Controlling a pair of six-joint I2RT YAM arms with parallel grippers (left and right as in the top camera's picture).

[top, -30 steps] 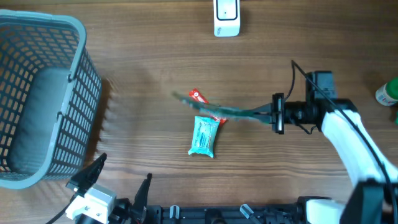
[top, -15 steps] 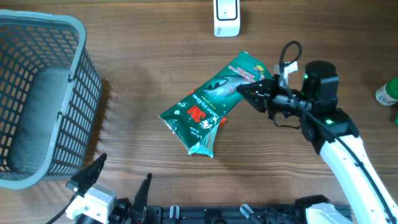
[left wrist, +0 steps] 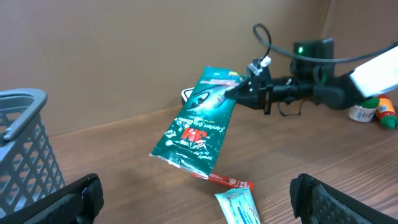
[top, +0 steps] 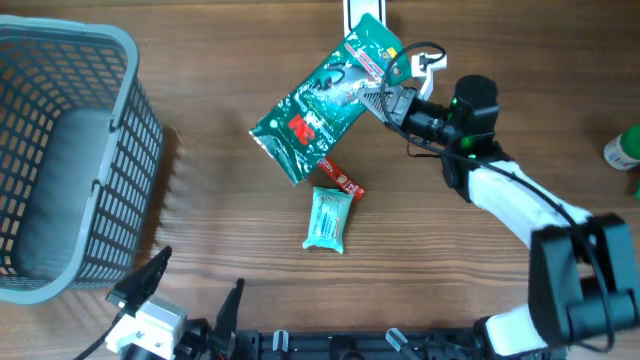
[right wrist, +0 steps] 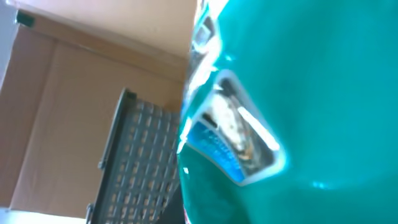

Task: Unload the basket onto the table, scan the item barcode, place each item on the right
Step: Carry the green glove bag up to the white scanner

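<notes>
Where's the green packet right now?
In the overhead view the green packet hangs off the table near top centre, gripped by the right tool. Its upper end overlaps the white scanner, and the teal pouch lies below.

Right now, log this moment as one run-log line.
phase: presenting to scanner | right gripper: shut on green packet, held above table | left gripper: open, idle near basket | scan: not confirmed
</notes>
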